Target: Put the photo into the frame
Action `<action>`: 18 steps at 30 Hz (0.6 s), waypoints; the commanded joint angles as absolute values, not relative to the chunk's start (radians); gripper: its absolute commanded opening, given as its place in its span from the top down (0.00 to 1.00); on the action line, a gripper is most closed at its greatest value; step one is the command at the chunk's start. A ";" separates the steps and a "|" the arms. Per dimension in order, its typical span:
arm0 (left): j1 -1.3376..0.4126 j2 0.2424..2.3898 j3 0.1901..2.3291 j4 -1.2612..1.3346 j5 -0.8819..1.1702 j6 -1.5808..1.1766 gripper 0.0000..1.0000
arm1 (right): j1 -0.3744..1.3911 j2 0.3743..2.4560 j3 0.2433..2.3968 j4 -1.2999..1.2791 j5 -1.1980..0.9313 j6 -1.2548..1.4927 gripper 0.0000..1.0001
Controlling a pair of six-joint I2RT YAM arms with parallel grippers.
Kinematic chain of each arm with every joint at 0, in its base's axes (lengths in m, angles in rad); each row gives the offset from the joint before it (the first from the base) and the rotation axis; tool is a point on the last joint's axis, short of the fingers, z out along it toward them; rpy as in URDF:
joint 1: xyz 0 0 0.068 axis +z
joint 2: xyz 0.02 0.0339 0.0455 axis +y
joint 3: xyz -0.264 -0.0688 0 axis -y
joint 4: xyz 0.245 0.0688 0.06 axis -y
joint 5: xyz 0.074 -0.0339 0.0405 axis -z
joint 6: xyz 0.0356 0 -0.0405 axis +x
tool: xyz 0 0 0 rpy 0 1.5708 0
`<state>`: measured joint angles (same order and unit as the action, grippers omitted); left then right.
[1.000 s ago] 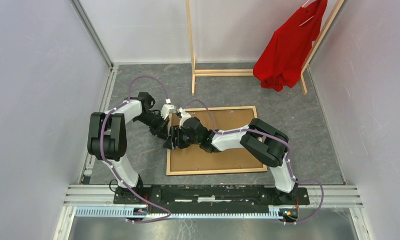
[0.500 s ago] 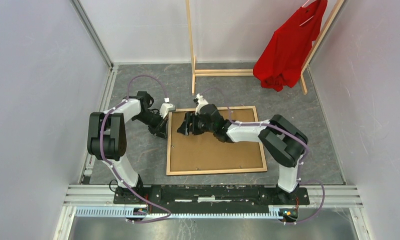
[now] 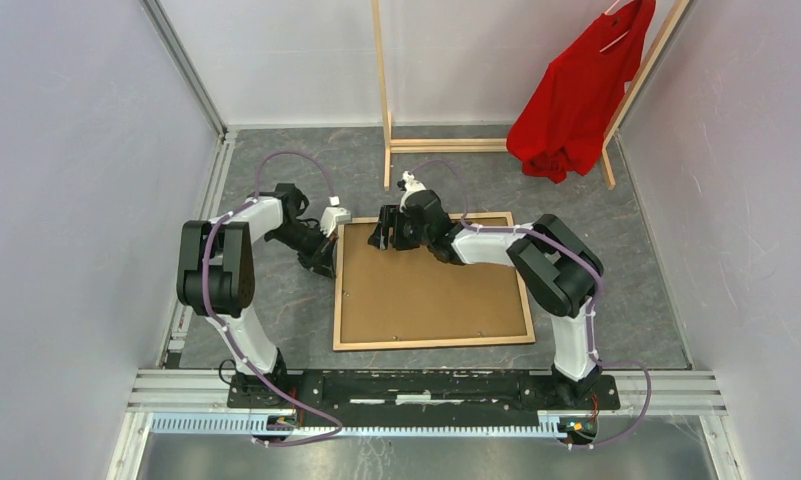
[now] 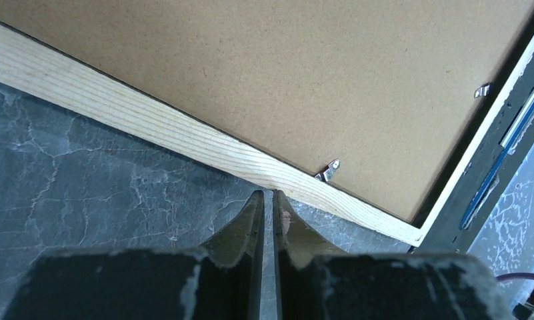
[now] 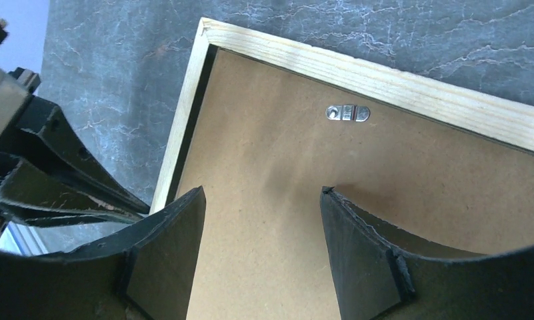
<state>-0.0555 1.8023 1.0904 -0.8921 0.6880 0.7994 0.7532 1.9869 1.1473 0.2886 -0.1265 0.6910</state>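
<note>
Brown backing board (image 3: 426, 295) fills the frame (image 3: 431, 343), which lies back-up on the grey table (image 3: 616, 250), its pale wood rails showing; the photo is in no view, so it may sit under the board or out of shot, and I cannot tell which.

By my reading the step in hand is work on the board's small metal tabs (image 4: 329, 171). If the photo is not yet inside, the board must be freed and lifted; if it is, the tabs must be turned to catch the frame's rails.

The left gripper (image 4: 267, 197) has its jaws pressed together on nothing, tips just outside the frame's left rail; the right gripper (image 5: 261, 193) hovers over the board's far-left corner, jaws spread and empty, near one of the small metal tabs.

The next move calls for a fine, low approach: a thin tip must reach a tab without dragging the frame.

Both grippers crowd that one corner, so room between them is tight; bare table lies left of the frame, and the clothes rack (image 3: 446, 145) stands close beyond the far rail.
</note>
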 commanded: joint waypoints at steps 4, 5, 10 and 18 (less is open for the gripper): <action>-0.051 1.818 1.117 -0.900 0.722 0.830 0.85 | 0.726 2.040 1.223 0.293 -0.085 0.672 0.30; -0.051 1.818 1.118 -0.900 0.722 0.832 0.85 | 0.722 2.044 1.227 0.296 -0.082 0.672 0.30; -0.051 1.824 1.118 -0.900 0.736 0.836 0.86 | 0.715 2.079 1.254 0.305 -0.088 0.680 0.30; -0.051 1.833 1.115 -0.899 0.734 0.848 0.86 | 0.708 2.122 1.286 0.316 -0.103 0.702 0.30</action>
